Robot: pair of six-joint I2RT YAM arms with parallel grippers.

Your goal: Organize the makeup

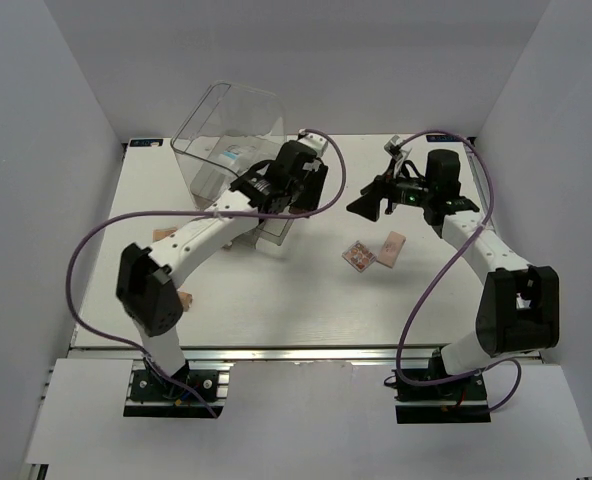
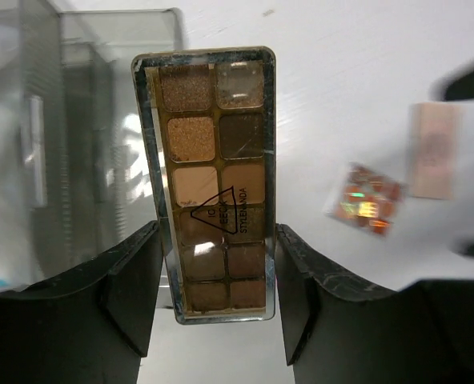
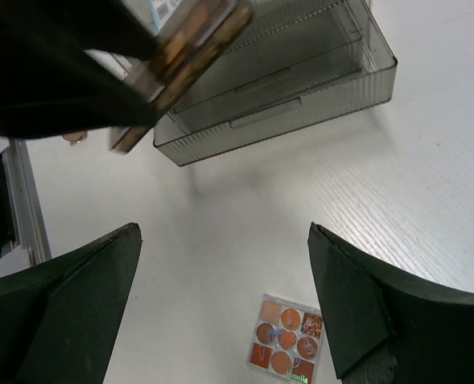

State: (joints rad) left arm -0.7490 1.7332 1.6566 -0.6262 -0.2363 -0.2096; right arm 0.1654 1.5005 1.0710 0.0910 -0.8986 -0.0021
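Over table (image 1: 276, 310): L gripper (image 2: 217, 244) snug on brown palette (image 2: 215, 160); R gripper (image 3: 225, 240) wide open, empty.

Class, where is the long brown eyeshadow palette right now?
In the left wrist view, the long brown eyeshadow palette sits clamped between the left tool's fingers, close to the clear plastic drawer box.

White table (image 1: 276, 310) fills centre frame. Plain white walls (image 1: 376, 70) at left, top, right. Metal rail (image 1: 276, 352) along table's lower edge. Even, soft light.
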